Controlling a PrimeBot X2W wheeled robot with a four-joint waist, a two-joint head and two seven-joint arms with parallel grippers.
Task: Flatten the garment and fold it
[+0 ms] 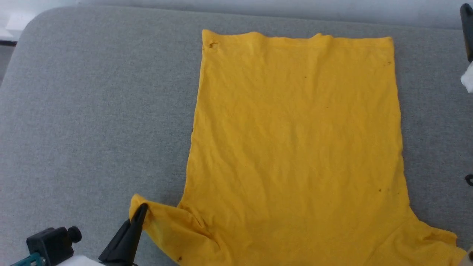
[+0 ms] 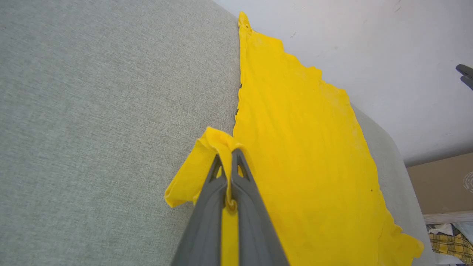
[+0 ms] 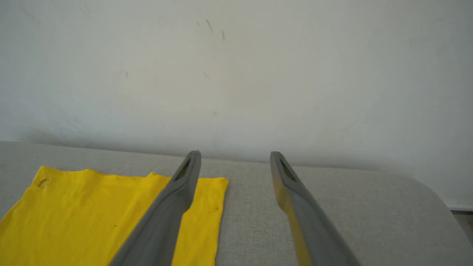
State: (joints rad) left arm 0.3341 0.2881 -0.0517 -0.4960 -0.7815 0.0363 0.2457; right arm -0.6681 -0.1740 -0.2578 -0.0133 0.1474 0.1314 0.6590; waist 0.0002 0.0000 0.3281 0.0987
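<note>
Head view. Bright yellow T-shirt spread flat and lightly creased on a grey fabric surface, from 12 o'clock through the centre down to 5 o'clock. Hem toward 12 o'clock, sleeves toward 6. Small hole in the hem corner at 11 o'clock, and a few dark specks across the cloth. At 7 o'clock, left gripper pressed together on the tip of one sleeve, with the cloth bunched there. Pale wall along the top edge.

Left wrist view. Two dark fingers of the left gripper closed tight, pinching a thin strip of yellow sleeve between them. Sleeve edge folded over toward 9 o'clock of the fingertips. Body of the T-shirt running from 12 o'clock down to 4 o'clock. Woven grey surface across the left half. White wall at 2 o'clock. Brown box and checked cloth at 4 o'clock.

Right wrist view. Right gripper spread wide, holding nothing, one finger crossing in front of the hem corner. T-shirt flat at 8 o'clock, with the hole at its far corner. Grey surface with a rounded corner at 4 o'clock. Scuffed white wall across the upper half.
</note>
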